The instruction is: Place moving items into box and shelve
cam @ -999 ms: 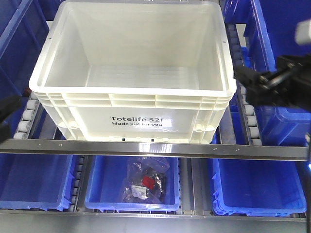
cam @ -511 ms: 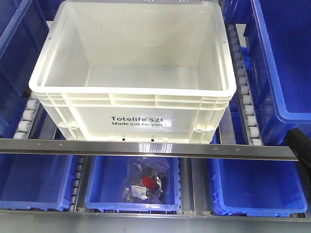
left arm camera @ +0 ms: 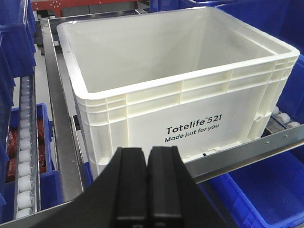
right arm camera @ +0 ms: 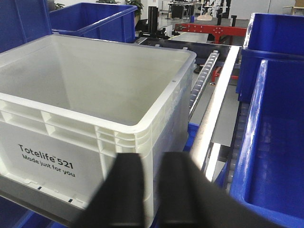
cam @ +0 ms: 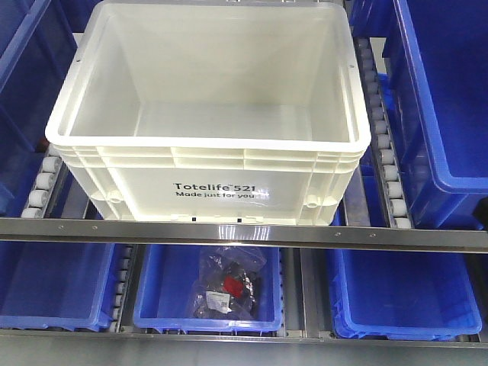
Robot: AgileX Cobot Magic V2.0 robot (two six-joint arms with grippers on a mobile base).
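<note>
The box [cam: 206, 183] is a big white tote printed "Totelife 521", standing on the shelf's roller tracks behind a metal rail. What shows of its inside is bare. The moving items are out of view in every frame. In the left wrist view my left gripper [left arm camera: 147, 154] is shut with nothing in it, low in front of the box [left arm camera: 190, 109]. My right gripper [right arm camera: 152, 160] is blurred and open with a narrow gap, just off the front right corner of the box [right arm camera: 71, 137]. Neither gripper appears in the front view.
Blue bins flank the box, a deep one at the right [cam: 442, 99]. Below the metal rail [cam: 244, 232] sit more blue bins; the middle one holds a clear bag of dark parts [cam: 229, 290]. Roller tracks [cam: 389, 175] run beside the box.
The right arm, beside the box's right wall a second ago, dropped to the lower right corner and has all but left the front view. A dark shape at the left edge is gone.
</note>
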